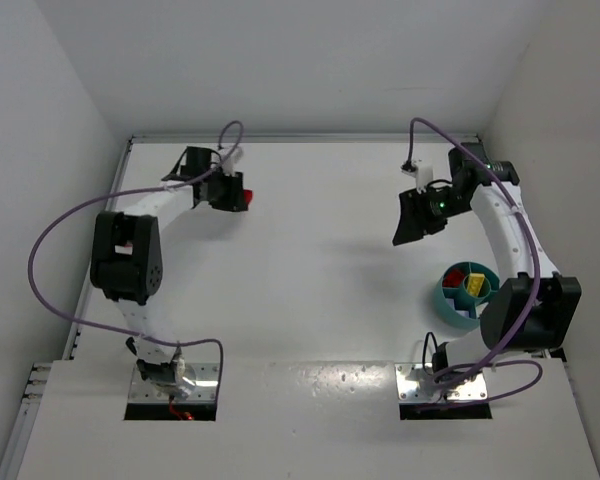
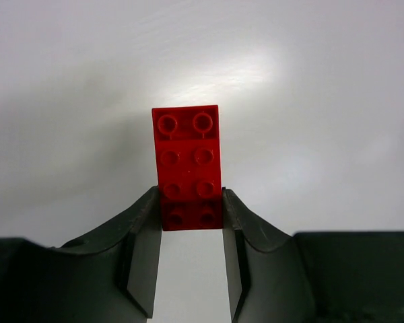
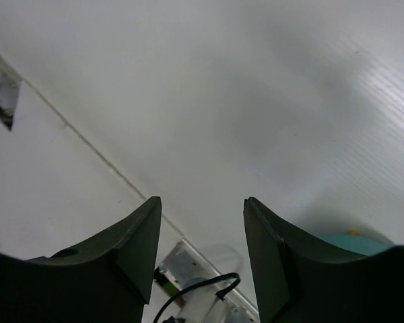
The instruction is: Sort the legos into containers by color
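Jaws of left gripper [image 2: 190, 205] clamp red lego [image 2: 187, 151] by its end for carrying to the lower-right dish [image 1: 447, 306]; right gripper [image 3: 202, 208] gapes empty.

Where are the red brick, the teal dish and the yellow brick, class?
red brick [image 2: 187, 161]: left wrist view, middle of its studded face.
teal dish [image 1: 443, 303]: top view, its outer left wall.
yellow brick [image 1: 474, 285]: top view, its top, inside the dish.

Top camera high, looking down on table [image 1: 310, 260], wrist cameras close, right shares teal dish [image 1: 450, 308]
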Controlling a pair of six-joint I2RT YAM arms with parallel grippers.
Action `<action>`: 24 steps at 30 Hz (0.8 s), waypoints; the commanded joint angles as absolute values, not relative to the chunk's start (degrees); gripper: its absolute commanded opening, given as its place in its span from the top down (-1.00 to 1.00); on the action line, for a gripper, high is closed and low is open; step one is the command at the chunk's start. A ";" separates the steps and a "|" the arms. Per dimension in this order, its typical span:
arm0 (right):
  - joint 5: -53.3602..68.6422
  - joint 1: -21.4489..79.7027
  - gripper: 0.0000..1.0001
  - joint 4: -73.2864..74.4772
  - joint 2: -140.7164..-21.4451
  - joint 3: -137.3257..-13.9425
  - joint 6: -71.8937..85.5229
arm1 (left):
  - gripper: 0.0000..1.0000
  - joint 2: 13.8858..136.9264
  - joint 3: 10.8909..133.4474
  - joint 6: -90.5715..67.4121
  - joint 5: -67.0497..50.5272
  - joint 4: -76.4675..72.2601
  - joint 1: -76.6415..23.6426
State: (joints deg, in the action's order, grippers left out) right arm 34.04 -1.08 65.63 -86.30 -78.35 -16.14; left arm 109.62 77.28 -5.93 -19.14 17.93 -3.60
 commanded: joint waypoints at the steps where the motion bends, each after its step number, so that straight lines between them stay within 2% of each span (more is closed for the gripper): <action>1: 43.32 -0.97 -0.05 71.88 -87.18 -81.37 -20.29 | 0.82 97.40 71.22 9.66 -37.86 15.02 -11.48; 7: 54.57 -0.44 -0.09 80.77 -97.20 -87.36 -23.20 | 0.84 87.11 66.71 16.42 -38.42 19.14 -24.41; 10: 59.83 1.58 -0.18 80.77 -97.73 -86.84 -23.20 | 0.84 87.10 67.50 17.67 -34.03 22.05 -33.02; 14: 62.04 2.81 -0.27 76.82 -98.35 -85.26 -17.85 | 0.87 87.88 68.81 18.19 -29.72 22.06 -38.74; 19: 64.51 3.34 -0.35 74.01 -100.10 -84.73 -12.66 | 0.90 90.62 73.20 17.67 -23.74 22.06 -44.73; 24: 64.51 3.87 -0.35 73.21 -100.63 -82.10 -11.60 | 0.94 93.86 76.90 16.26 -19.34 21.53 -47.98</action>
State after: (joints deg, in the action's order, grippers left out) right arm 61.63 3.31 74.61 -99.94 -83.61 -13.10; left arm 93.38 73.25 16.23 -23.03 23.00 -46.59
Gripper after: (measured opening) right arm 0.677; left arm 0.413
